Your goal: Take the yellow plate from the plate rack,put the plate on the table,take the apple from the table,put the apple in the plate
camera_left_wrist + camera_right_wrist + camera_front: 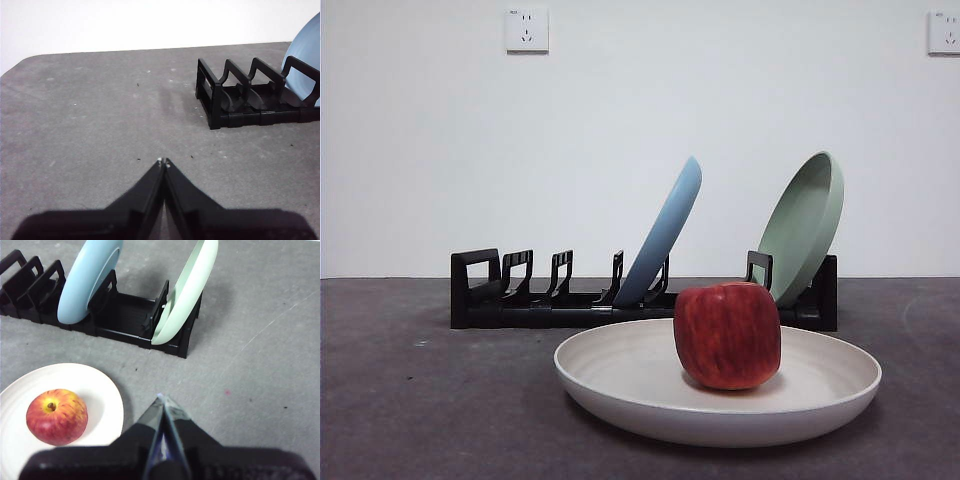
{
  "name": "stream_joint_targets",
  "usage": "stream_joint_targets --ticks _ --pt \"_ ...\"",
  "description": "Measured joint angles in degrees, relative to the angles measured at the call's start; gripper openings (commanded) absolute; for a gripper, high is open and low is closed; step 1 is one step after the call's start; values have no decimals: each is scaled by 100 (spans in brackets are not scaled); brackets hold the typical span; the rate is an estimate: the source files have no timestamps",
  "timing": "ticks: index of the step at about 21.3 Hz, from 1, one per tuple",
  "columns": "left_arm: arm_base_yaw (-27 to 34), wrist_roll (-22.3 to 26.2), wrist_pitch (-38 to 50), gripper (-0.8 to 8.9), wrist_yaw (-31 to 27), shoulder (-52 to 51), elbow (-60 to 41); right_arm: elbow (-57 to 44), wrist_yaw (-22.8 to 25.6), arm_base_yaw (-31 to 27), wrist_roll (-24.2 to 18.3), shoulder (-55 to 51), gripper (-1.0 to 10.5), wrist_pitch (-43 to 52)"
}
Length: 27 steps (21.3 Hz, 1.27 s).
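Note:
The cream yellow plate (620, 375) lies flat on the dark grey table (420, 400) in front of the black plate rack (560, 305). The red apple (727, 335) sits upright in the plate, right of its middle. The right wrist view shows the apple (56, 416) in the plate (100, 400), with my right gripper (161, 398) shut and empty, beside the plate and above the table. My left gripper (163, 161) is shut and empty over bare table (90, 115), short of the rack's looped end (210, 97). Neither gripper shows in the front view.
A light blue plate (665, 235) and a pale green plate (805, 225) lean in the rack's slots; both show in the right wrist view, blue (85, 282) and green (187, 292). Two wall sockets (526, 30) hang on the white wall behind.

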Motion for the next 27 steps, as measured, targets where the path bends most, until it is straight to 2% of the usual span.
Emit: stream_joint_targets --ticks 3,6,10,12,18,27 --pt "0 0 0 -3 0 0 0 -44 83 -225 -326 -435 -15 136" --pt "0 0 2 -3 0 -2 0 -695 -39 -820 -490 -1187 -15 973" --pt "0 0 0 -3 0 0 0 -2157 -1016 -1753 -542 -2361 -15 2275" --pt "0 0 0 -3 0 -2 0 -2750 -1355 -2033 -549 -2708 -15 2710" --pt "0 0 0 -3 0 -2 0 -3659 -1554 -2170 -551 -3206 -15 2922" --pt "0 0 0 -3 0 0 0 -4197 -1552 -2170 -498 -3670 -15 2990"
